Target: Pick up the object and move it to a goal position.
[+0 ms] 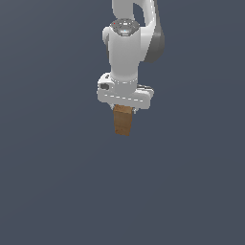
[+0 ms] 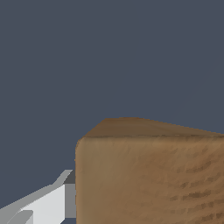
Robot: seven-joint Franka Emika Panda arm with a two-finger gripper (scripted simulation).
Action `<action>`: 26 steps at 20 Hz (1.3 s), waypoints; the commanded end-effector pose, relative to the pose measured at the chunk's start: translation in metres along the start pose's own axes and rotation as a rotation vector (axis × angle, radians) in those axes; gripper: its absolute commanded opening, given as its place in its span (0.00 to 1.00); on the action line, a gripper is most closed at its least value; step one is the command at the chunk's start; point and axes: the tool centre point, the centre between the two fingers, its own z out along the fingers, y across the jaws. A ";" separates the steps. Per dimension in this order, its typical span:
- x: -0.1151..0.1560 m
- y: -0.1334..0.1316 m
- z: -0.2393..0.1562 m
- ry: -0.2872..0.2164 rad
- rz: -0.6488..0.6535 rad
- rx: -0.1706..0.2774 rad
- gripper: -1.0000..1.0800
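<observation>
The object (image 1: 123, 120) is a small brown cardboard-coloured box that hangs upright below the white arm, near the middle of the exterior view. My gripper (image 1: 124, 111) is shut on its upper end, and the fingers are mostly hidden behind the box and the white hand. In the wrist view the object (image 2: 148, 175) fills the near field, with faint darker marks on its face. One grey-white finger (image 2: 48, 201) shows beside it, touching its side.
A plain dark grey-blue surface (image 1: 52, 182) lies all around, and no other objects or edges show in either view.
</observation>
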 end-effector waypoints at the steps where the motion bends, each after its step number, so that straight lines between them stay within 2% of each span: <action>1: -0.012 -0.019 -0.027 0.010 0.000 0.001 0.00; 15: -0.084 -0.119 -0.149 0.010 -0.001 0.002 0.00; 21: -0.100 -0.146 -0.180 0.010 -0.001 0.004 0.00; 26: -0.106 -0.157 -0.192 0.009 -0.001 0.004 0.00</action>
